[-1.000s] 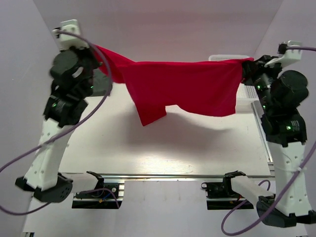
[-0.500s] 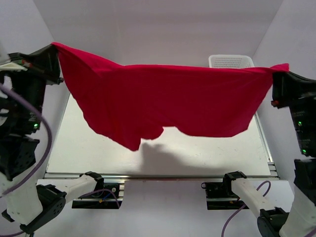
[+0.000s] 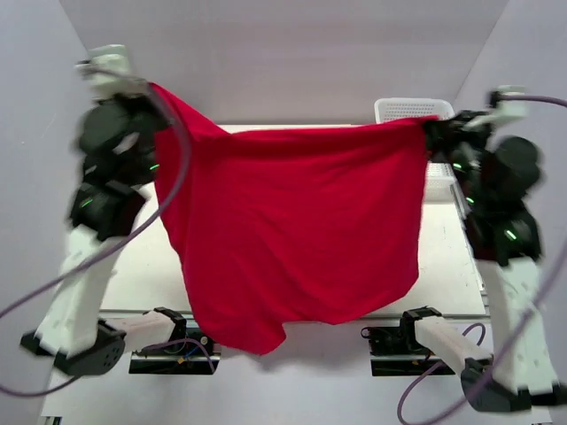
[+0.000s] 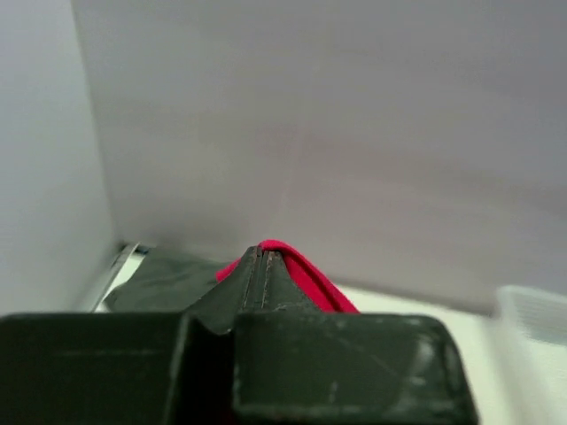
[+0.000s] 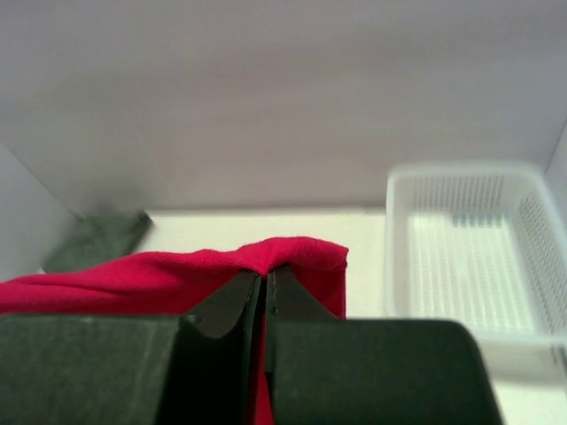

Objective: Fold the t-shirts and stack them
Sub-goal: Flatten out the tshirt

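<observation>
Aloft, left end effector [image 4: 263,255] and right end effector [image 5: 267,274] both tight on the red t-shirt [image 3: 292,230].

White table [image 3: 440,266], 2 things lying on it

A white mesh basket [image 3: 415,110] stands at about 1 o'clock, in the far right corner, and its inside shows only bare mesh in the right wrist view. A dark grey-green shirt [image 5: 96,241] lies at about 11 o'clock, in the far left corner against the back wall. It looks folded flat, though both wrist views show it small and blurred. The 2 are well apart.
</observation>
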Controlling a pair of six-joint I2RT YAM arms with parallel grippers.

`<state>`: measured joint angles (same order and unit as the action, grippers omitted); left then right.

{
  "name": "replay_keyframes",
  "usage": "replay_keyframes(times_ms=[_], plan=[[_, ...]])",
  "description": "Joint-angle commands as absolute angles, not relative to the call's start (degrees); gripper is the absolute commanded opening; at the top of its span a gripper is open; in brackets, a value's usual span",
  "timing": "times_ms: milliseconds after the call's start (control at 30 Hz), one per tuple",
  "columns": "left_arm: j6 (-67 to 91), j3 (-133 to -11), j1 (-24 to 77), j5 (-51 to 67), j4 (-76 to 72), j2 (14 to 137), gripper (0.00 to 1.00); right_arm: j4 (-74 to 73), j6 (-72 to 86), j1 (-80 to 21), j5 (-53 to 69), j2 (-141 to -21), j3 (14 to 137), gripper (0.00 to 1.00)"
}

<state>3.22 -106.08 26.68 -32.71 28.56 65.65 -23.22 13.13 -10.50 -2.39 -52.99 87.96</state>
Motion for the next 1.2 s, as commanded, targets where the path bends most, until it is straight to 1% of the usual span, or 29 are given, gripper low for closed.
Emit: replay_keyframes(times_ms=[0, 67, 167, 200, 267, 333, 367, 533, 567, 633, 767, 900, 967, 1000, 1133, 1167], plan=[[-0.09, -97.67, 26.19, -43.83, 21.20, 71.01, 0.00, -14.87, 13.62, -10.20, -4.83, -56.24, 79.40, 0.00], [-0.97, -91.01, 26.19, -47.00, 14.87, 73.37, 0.00, -10.03, 13.62, -10.28, -6.50, -58.26, 72.98, 0.00], [-1.15, -85.09, 25.58, -49.64, 9.15, 77.07, 0.00, -5.90, 13.45, -10.28, -8.26, -63.53, 68.39, 0.00], [-0.45, -84.21, 24.88, -50.18, 8.44, 80.30, 0.00, -4.84, 13.80, -10.28, -8.52, -68.16, 67.94, 0.00], [0.96, -82.36, 23.92, -50.71, 6.78, 83.92, 0.00, -3.44, 13.71, -10.28, -8.96, -71.88, 67.24, 0.00], [3.24, -82.35, 22.33, -50.71, 6.77, 87.78, 0.00, -2.90, 13.80, -10.19, -8.96, -79.76, 67.85, 0.00], [3.86, -82.35, 21.63, -49.93, 7.55, 92.15, 0.00, -2.81, 13.89, -10.28, -9.23, -81.81, 68.81, 0.00], [6.33, -88.31, 18.02, -46.24, 8.88, 105.01, 0.00, -5.71, 13.89, -10.02, -10.28, -101.73, 76.63, 0.00], [6.33, -89.20, 18.02, -45.27, 8.88, 106.68, 0.00, -6.76, 14.15, -10.19, -10.89, -103.26, 79.95, 0.00], [5.72, -91.14, 17.49, -42.28, 6.95, 111.08, 0.00, -7.12, 14.15, -10.20, -11.34, -108.24, 81.82, 0.00], [3.70, -95.61, 16.35, -41.48, 4.31, 117.85, 0.00, -7.47, 14.15, -10.20, -12.48, -114.41, 88.75, 0.00], [3.17, -106.06, 15.82, -40.88, 6.07, 124.27, 0.00, -6.25, 13.98, -10.11, -13.53, -119.43, 94.73, 0.00], [2.11, -108.45, 15.82, -40.87, 5.54, 126.11, 0.00, -6.41, 13.71, -10.11, -13.80, -122.32, 98.16, 0.00], [1.15, -110.46, 15.82, -40.09, 4.14, 128.12, 0.00, -6.07, 13.45, -10.11, -13.62, -123.04, 101.57, 0.00], [-1.41, -113.72, 15.30, -40.08, -0.26, 133.04, 0.00, -2.47, 11.43, -10.28, -13.97, -127.17, 106.25, 0.00], [-1.93, -116.86, 15.29, -40.08, -0.26, 134.28, 0.00, -2.55, 11.25, -10.20, -14.84, -128.57, 107.39, 0.00]])
